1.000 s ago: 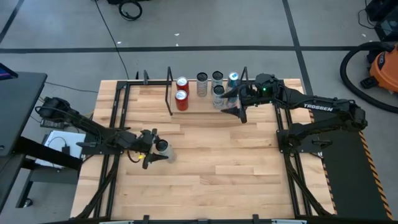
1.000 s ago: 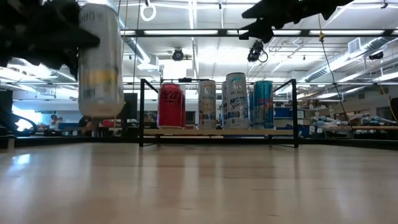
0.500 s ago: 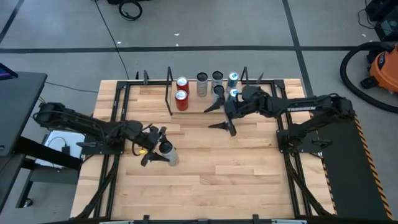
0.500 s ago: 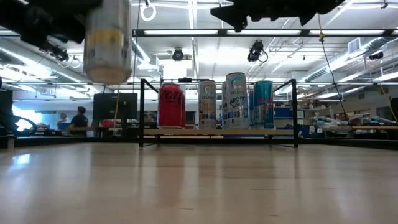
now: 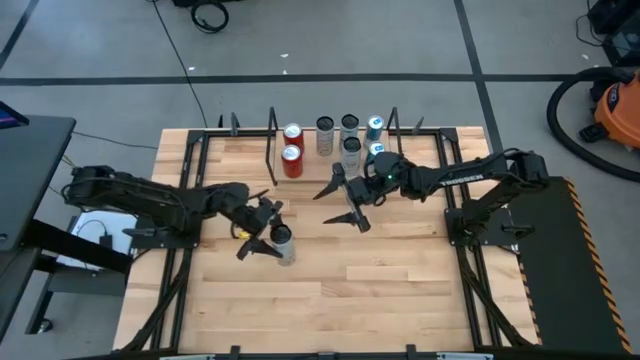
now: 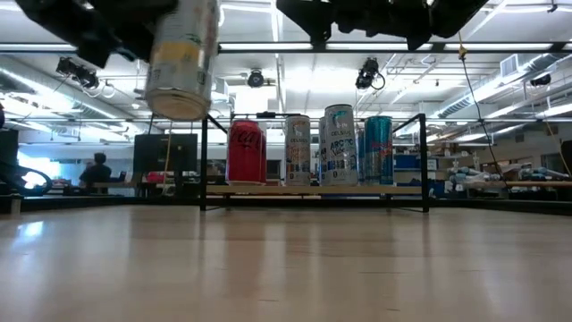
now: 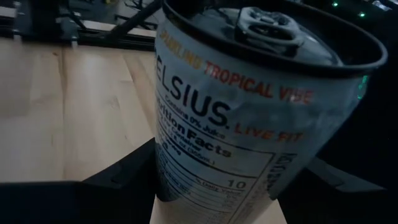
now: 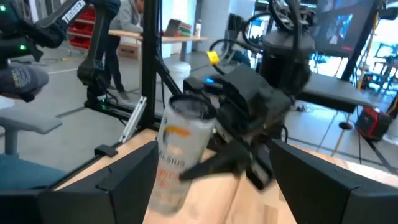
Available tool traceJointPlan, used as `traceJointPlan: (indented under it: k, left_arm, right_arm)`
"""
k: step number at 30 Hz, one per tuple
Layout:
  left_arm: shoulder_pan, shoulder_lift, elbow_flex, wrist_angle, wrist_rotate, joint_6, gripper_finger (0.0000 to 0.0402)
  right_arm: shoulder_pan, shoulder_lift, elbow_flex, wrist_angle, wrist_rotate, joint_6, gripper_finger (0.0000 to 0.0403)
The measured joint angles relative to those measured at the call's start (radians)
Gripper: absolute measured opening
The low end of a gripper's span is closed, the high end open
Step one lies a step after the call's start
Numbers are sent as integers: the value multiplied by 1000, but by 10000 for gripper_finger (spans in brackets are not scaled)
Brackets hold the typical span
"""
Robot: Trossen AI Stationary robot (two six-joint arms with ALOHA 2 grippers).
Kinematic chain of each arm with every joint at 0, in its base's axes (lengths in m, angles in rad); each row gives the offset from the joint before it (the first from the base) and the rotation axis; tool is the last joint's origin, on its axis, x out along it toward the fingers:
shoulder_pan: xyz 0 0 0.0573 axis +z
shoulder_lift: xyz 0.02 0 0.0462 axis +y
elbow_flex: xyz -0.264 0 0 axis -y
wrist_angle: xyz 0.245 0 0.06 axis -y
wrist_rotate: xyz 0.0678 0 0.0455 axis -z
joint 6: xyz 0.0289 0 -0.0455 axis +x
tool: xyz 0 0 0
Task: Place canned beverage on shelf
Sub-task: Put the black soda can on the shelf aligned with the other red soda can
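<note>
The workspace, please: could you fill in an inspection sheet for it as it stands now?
Surface: wooden table, bare at its front.
Job's things: white Celsius can held clear of the table; shelf carries two red cans and five tall cans.
Clutter: nothing seen.
Grippers: left gripper shut on the Celsius can; right gripper open, empty, above the table in front of the shelf.
Cables: cables on the floor beyond the table.
Surroundings: a vacuum at the far right; a person far behind.
</note>
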Motion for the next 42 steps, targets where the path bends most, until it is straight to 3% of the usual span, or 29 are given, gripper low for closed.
traceJointPlan:
  k: [10,25,38,42]
  left_arm:
    - [7,160,123,4,141,60,261]
    - [32,268,225,-7,161,168,261]
    - [47,314,302,-10,175,233,261]
    - [47,326,336,-86,185,237,261]
  right_arm:
    - [30,8,0,-3,9,-3,316]
    - [130,16,0,55,49,0,346]
    - [197,37,1,95,182,-2,348]
    - [204,83,-1,134,202,-4,348]
